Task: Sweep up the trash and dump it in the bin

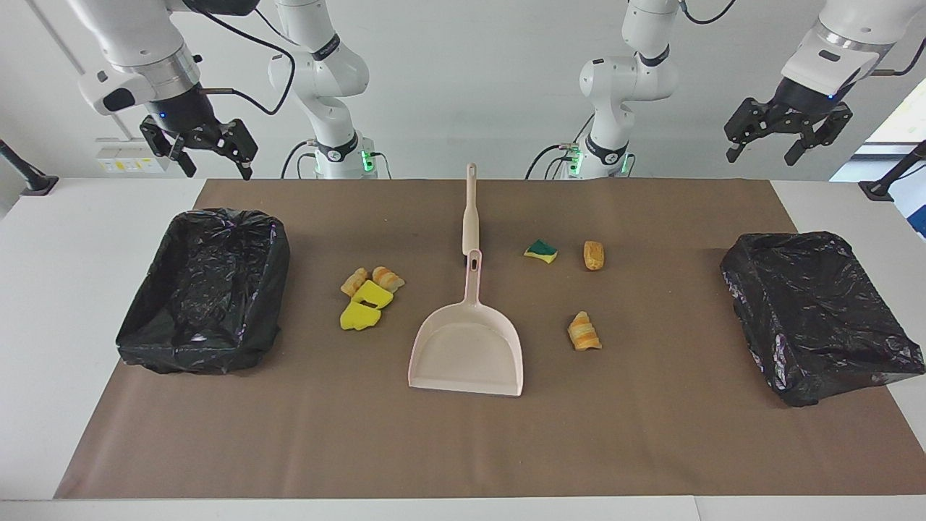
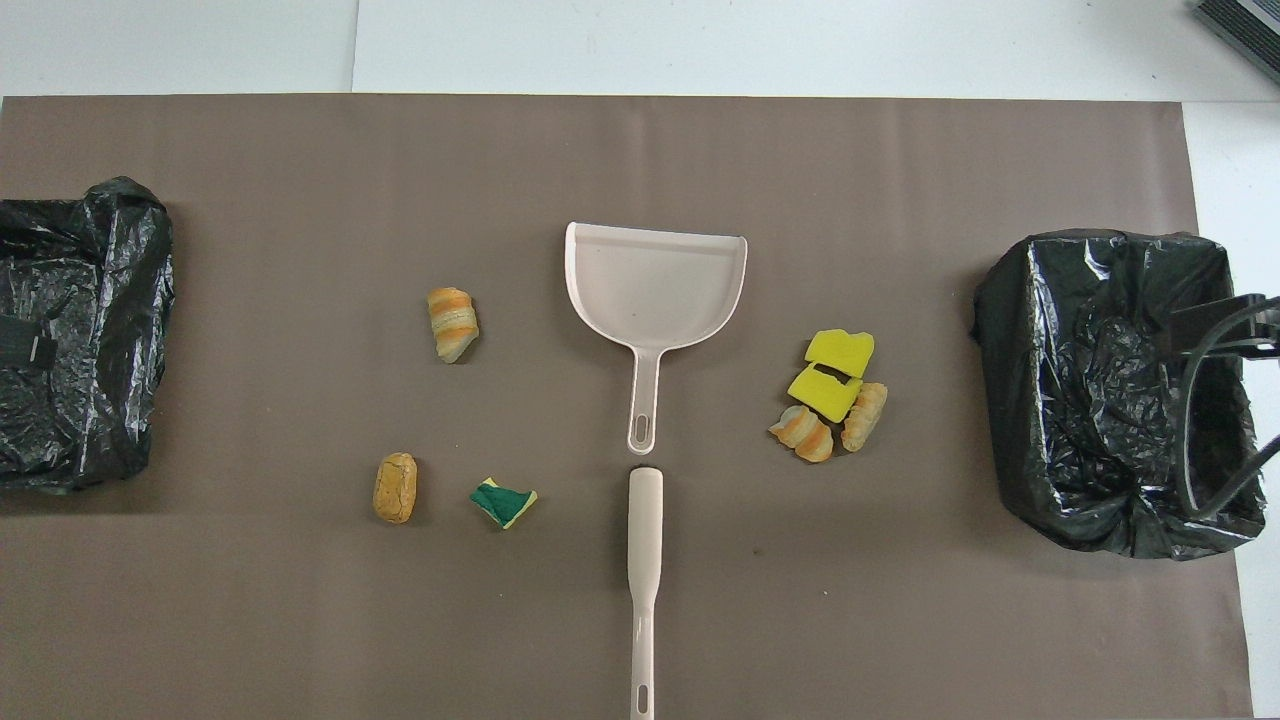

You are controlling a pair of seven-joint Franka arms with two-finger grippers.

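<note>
Facing view: I see my right fingers (image 1: 214,153) spread apart, raised above the bench (image 1: 72,289) edge, over the black-lined bin (image 1: 206,289) on their side; left fingers (image 1: 785,141) likewise apart. The dustpan (image 1: 466,347) holds nothing.

Overhead view: trash (image 2: 835,395) lies scattered beside the dustpan (image 2: 655,290) and brush (image 2: 643,560); the bins (image 2: 1110,390) hold none of it.

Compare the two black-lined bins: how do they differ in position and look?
The bin at the right arm's end shows a deep open hollow, while the bin at the left arm's end sits skewed to the mat's edge, its bag looking shallower and more crumpled. Both are lined with black plastic and hold no trash.
</note>
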